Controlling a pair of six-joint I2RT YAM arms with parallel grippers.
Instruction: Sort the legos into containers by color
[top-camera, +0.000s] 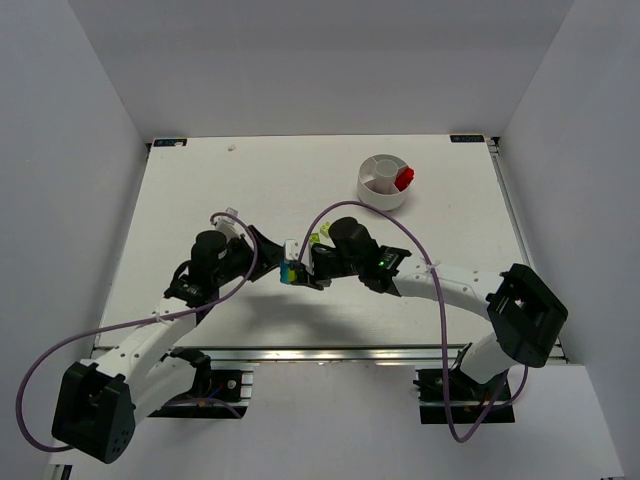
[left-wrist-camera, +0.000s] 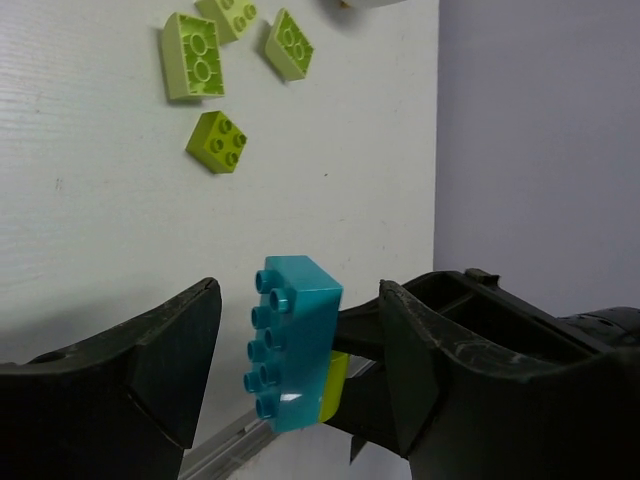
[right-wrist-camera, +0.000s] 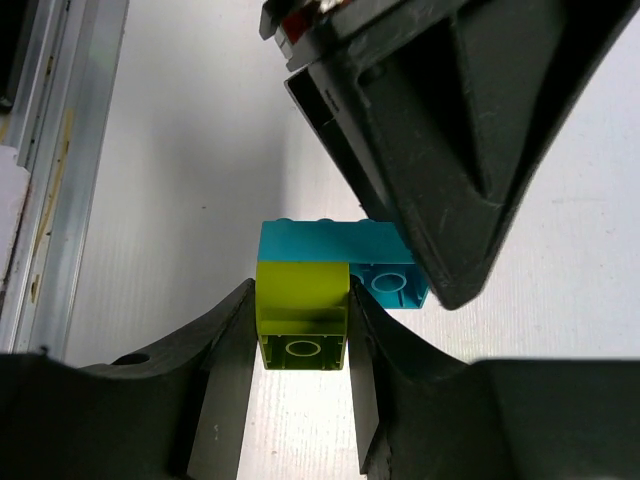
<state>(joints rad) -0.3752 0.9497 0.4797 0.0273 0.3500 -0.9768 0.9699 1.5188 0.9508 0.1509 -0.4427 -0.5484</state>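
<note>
A cyan brick joined to a lime brick hangs in the air between both grippers, above the table middle. My right gripper is shut on the lime brick, its fingers pressed on both sides. My left gripper is open; its fingers stand either side of the cyan brick with gaps to it. One left finger shows in the right wrist view beside the cyan brick. The round white dish stands at the back right with a red brick in one wedge.
Several loose lime bricks lie on the white table beyond the left gripper, one darker lime nearest; they show by the right gripper in the top view. A metal rail runs along the table's near edge. Grey walls surround the table.
</note>
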